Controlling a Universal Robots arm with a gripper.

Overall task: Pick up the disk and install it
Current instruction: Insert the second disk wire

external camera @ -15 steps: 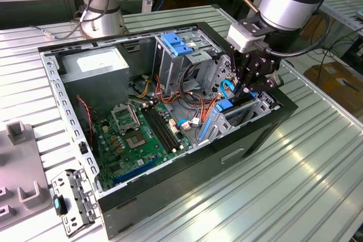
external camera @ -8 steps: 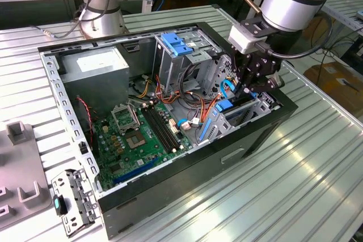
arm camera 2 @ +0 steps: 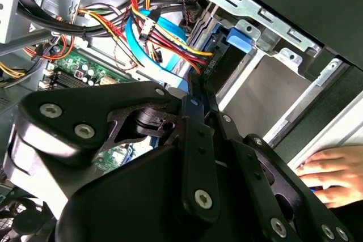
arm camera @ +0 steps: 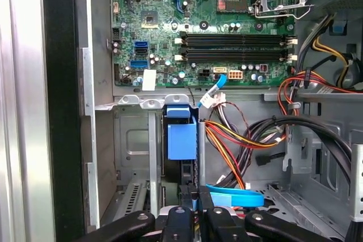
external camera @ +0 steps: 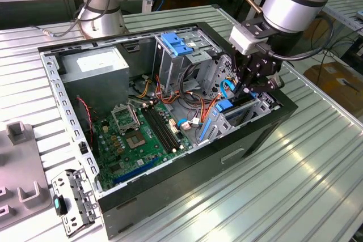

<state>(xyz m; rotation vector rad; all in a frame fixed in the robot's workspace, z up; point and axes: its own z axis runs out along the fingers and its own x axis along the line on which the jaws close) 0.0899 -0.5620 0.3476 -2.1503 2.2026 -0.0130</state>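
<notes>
In the exterior view, your black gripper (external camera: 253, 81) reaches into an open black computer case (external camera: 238, 145) on a ribbed metal table (external camera: 295, 185). In the second wrist view, a person's hand (arm camera 2: 329, 175) rests beyond it. In the first wrist view, narrowed fingers (arm camera: 180, 219) pinch the blue cable by the blue-railed silver disk (arm camera: 181, 140), standing edgewise in the bay straight ahead.

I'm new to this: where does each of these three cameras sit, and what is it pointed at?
Exterior view: off the arm, above one corner, looking down into the open computer case; arm and end effector show.
First wrist view: on the arm, facing the motherboard past the blue-railed disk; end effector at the edge.
Second wrist view: on the arm, behind the end effector; a person's hand shows.
All three share the blue cable.
</notes>
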